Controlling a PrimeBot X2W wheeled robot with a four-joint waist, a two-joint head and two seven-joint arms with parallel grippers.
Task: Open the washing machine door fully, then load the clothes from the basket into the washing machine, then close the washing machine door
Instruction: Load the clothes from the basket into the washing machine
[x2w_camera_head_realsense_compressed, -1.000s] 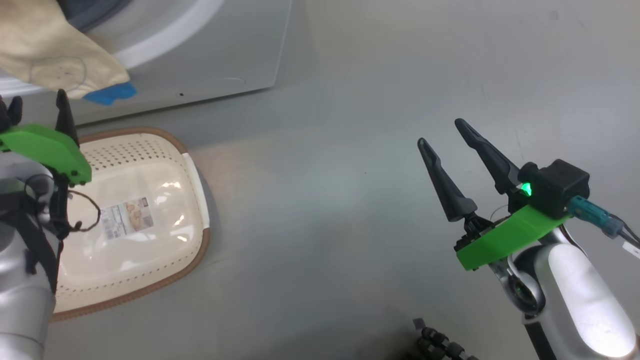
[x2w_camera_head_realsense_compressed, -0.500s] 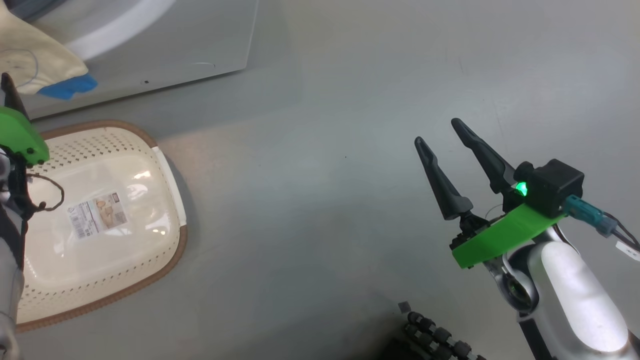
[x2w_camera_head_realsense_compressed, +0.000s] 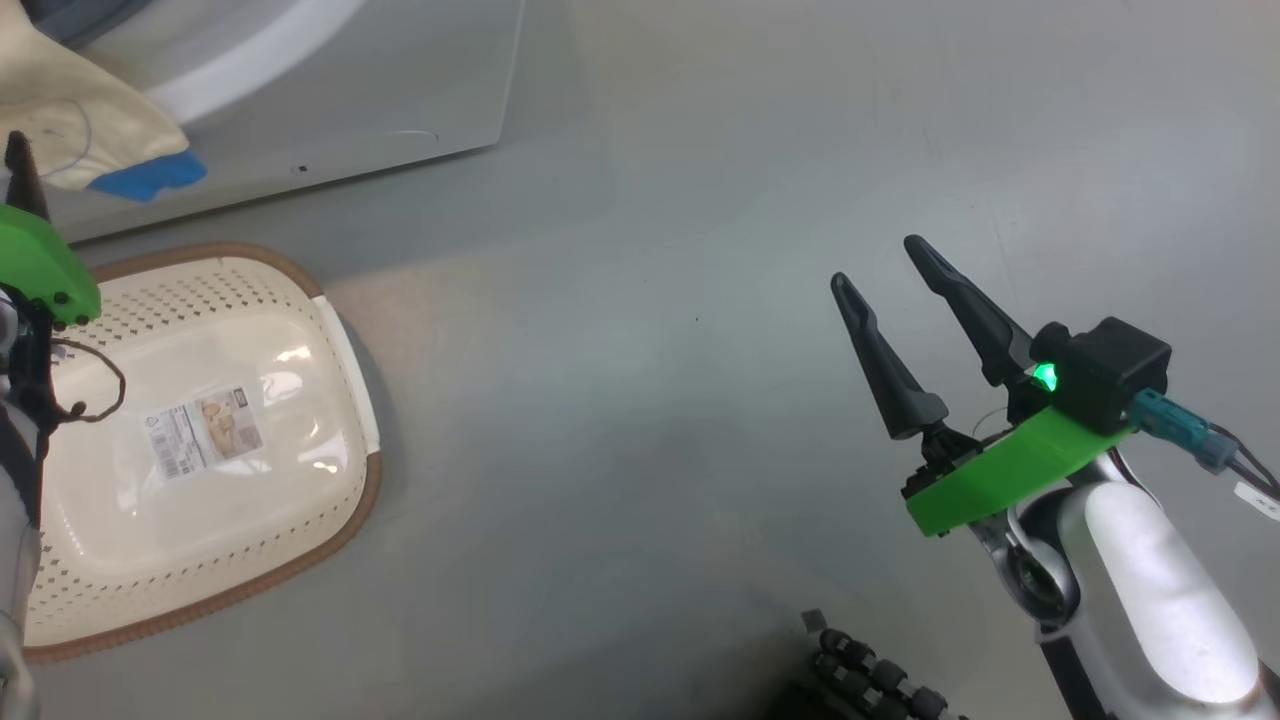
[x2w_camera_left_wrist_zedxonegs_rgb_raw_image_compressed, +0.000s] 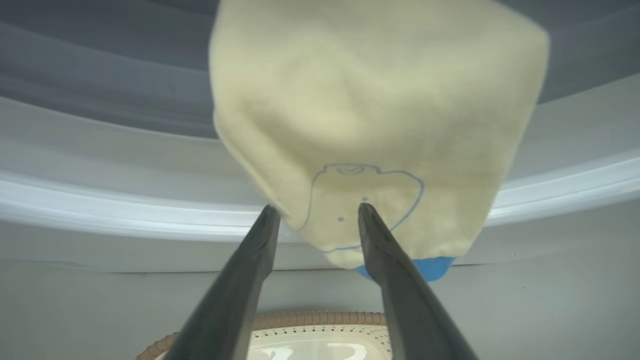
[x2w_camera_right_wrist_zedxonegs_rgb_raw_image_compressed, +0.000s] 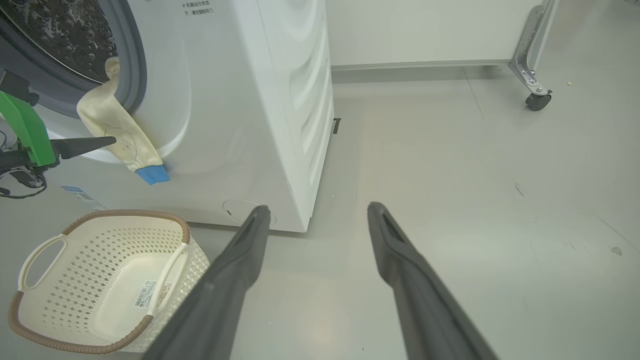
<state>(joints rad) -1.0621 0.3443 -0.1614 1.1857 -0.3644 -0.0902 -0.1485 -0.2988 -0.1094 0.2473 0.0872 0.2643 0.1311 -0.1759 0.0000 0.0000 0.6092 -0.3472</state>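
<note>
Now—with left gripper (x2w_camera_left_wrist_zedxonegs_rgb_raw_image_compressed: 315, 206) spread, gripping nothing, tips just at the cream-yellow soft garment (x2w_camera_left_wrist_zedxonegs_rgb_raw_image_compressed: 370, 115) drooping over the grey gasket (x2w_camera_right_wrist_zedxonegs_rgb_raw_image_compressed: 136, 65) of the white front-loading washing machine (x2w_camera_right_wrist_zedxonegs_rgb_raw_image_compressed: 225, 125)—pinch low near the blue patch (x2w_camera_left_wrist_zedxonegs_rgb_raw_image_compressed: 435, 267), push far into the steel drum (x2w_camera_right_wrist_zedxonegs_rgb_raw_image_compressed: 60, 30), leave right gripper (x2w_camera_head_realsense_compressed: 875, 261) open, empty, at right.

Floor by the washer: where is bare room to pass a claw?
Bare grey floor lies between the cream perforated plastic basket and the right claw. Crowded at the white washing machine mouth: cream-yellow garment hangs out, left claw at it.
</note>
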